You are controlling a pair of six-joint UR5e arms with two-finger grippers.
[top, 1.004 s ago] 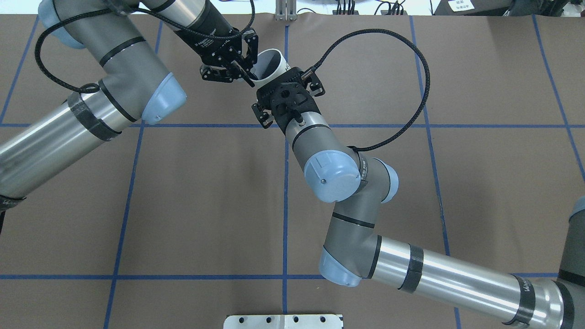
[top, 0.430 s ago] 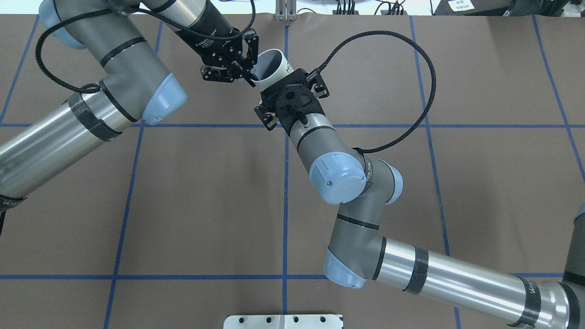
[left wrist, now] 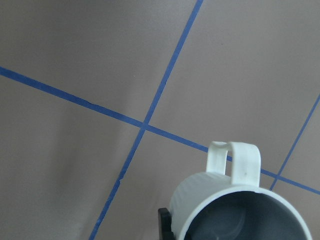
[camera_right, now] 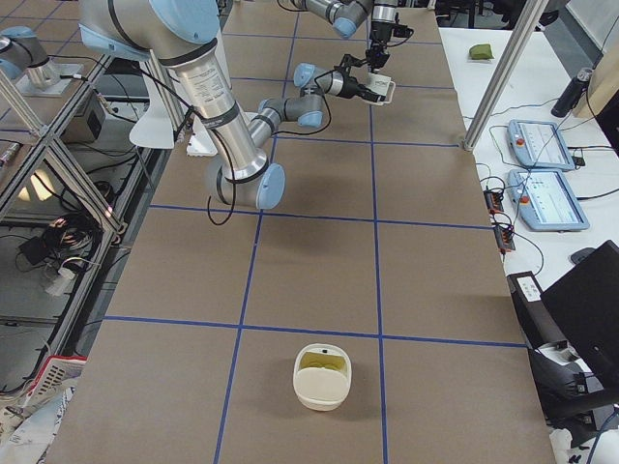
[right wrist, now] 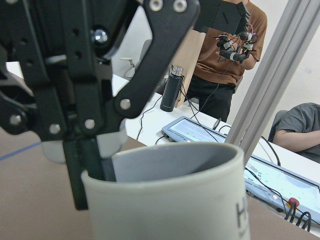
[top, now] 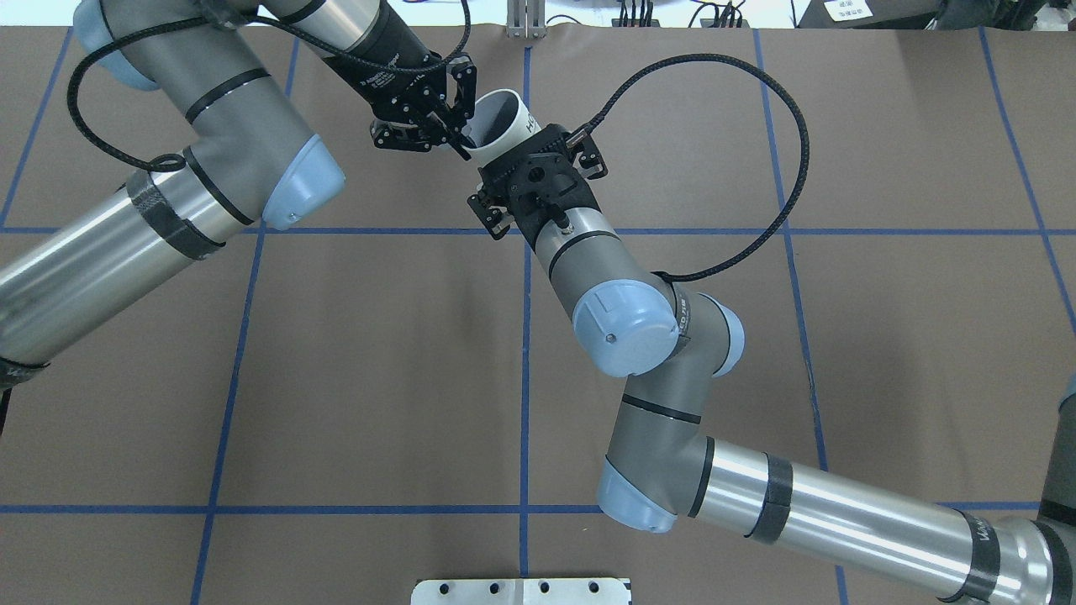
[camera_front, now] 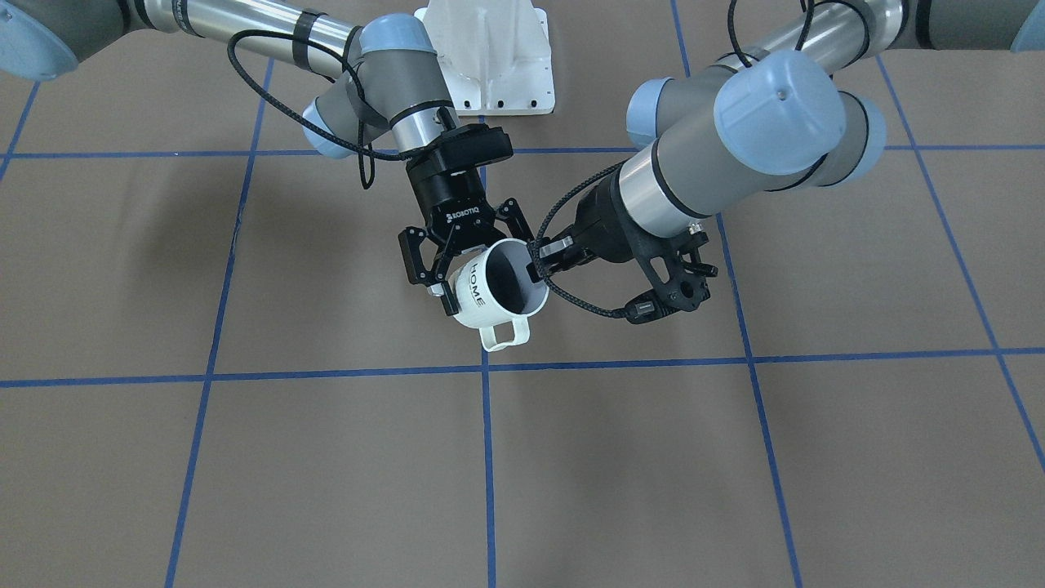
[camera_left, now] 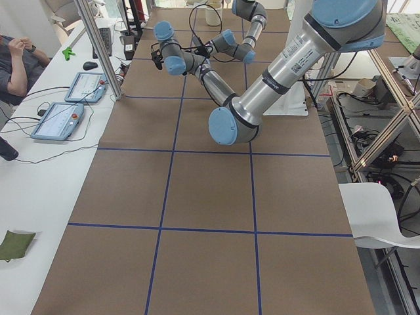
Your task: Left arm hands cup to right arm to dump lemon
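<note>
Overhead view, read left to right. The left arm (top: 168, 193) enters from the upper left across the brown bench (top: 336, 378). The left tool (top: 461, 134) is pinched closed on the rim of the cup (top: 496, 118), with one finger (right wrist: 92, 165) inside the mouth and the other outside the wall. The cup is held clear of the bench, near its far edge and close to the centre tape line. It is tilted, with its handle (camera_front: 506, 333) pointing towards the operators' side and "HOME" readable on its wall. In the left wrist view its inside shows grey. The right tool (camera_front: 482, 265) straddles the cup body, its jaws spread wide with one finger on each side of the wall. I cannot tell whether the pads touch the wall. The right arm (top: 639, 328) reaches in from the lower right. Right side view: a cream tub (camera_right: 322, 379) stands on the bench at the robot's right end, well apart from the cup. There is something yellow-green inside it, too small to identify.
</note>
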